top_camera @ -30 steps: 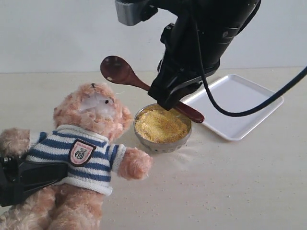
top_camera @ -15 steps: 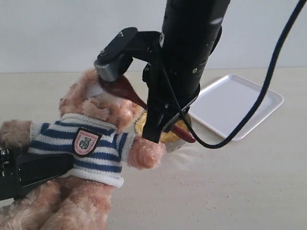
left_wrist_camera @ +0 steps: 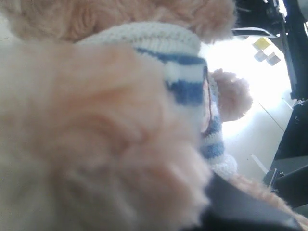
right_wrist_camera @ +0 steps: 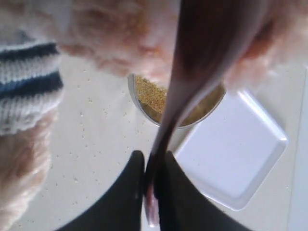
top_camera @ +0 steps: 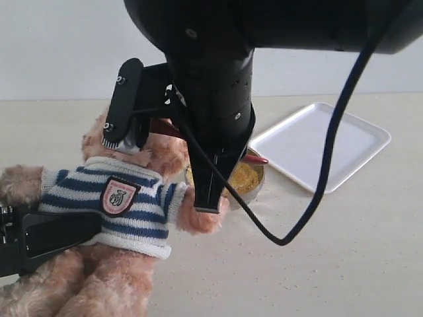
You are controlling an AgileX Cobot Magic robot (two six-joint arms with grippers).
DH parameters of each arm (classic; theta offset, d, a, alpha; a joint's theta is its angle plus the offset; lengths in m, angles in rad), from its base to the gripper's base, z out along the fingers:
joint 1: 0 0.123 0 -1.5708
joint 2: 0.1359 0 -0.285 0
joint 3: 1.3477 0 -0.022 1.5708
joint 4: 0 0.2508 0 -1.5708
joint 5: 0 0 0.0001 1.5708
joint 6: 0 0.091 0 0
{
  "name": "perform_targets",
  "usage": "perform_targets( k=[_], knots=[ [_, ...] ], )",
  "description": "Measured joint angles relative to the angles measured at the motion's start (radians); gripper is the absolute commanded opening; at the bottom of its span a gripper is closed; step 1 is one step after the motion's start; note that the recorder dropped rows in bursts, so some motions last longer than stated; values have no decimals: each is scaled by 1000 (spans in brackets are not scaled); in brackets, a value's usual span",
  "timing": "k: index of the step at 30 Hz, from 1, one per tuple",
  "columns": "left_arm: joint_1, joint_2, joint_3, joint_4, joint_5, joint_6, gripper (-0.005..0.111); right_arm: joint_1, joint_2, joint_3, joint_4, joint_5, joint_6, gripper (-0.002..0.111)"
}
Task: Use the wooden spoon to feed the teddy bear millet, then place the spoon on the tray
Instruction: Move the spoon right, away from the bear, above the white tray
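Note:
The teddy bear [top_camera: 125, 198] leans at the left in its navy-and-white striped sweater, its head mostly hidden behind my right arm [top_camera: 211, 99]. My left gripper [top_camera: 79, 231] is clamped on the bear's lower body; its wrist view is filled with blurred bear fur [left_wrist_camera: 96, 134]. My right gripper [right_wrist_camera: 151, 178] is shut on the slim handle of the wooden spoon [right_wrist_camera: 202, 57], whose bowl is up against the bear's face fur [right_wrist_camera: 110, 33]. The handle's end [top_camera: 256, 159] pokes out over the steel bowl of millet [top_camera: 244, 177]. The white tray [top_camera: 324, 142] lies to the right of the bowl.
A black cable [top_camera: 317, 198] loops from my right arm down in front of the tray. Scattered grains speckle the beige table [top_camera: 297, 264]. In the left wrist view, dark frame parts [left_wrist_camera: 293, 144] stand at one side.
My right arm has swung left and forward, carrying the spoon's bowl from beside the bear's head to its face; it now hides the bear's head. The bear was tilted more upright.

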Motion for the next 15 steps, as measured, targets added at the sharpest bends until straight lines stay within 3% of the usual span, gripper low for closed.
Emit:
perform_targets(
  k=[7,15],
  knots=[
    [0,0,0,12,-11,0,5,-63,-101,0,133,-45,32,0],
    [0,0,0,13,-20,0,5,-312,-258,0,427,-95,-7,0]
  ],
)
